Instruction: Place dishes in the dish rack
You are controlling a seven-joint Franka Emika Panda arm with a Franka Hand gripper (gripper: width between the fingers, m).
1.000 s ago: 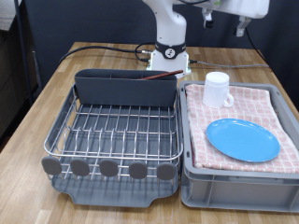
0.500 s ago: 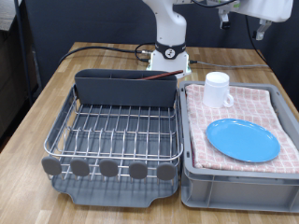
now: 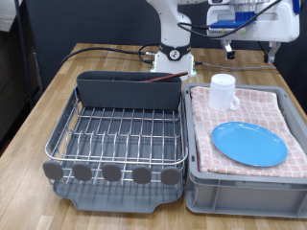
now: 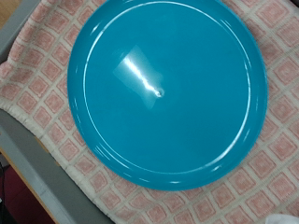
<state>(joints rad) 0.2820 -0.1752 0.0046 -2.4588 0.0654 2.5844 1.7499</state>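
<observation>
Wooden worktop (image 3: 58, 105): your pincer (image 3: 247, 48) hangs above the crate (image 3: 249, 177), wide apart. The light-blue plate (image 4: 166, 89) lies flat on checked cloth (image 4: 37, 70), so catch its rim.

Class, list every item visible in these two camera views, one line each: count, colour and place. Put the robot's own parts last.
Plate: one, light blue, flat on the checked cloth in the crate; it fills the wrist view.
Mug: one, white, on the cloth beyond the plate.
Wooden spoon: one, brown, in the rack's back compartment.
Dish rack: one, silver wire in a dark grey tray, exterior view's left.
Crate: one, grey, lined with pink checked cloth.
Table: one, wooden.
Cables: dark, behind the rack.
Robot arm: white; gripper high above the crate.
</observation>
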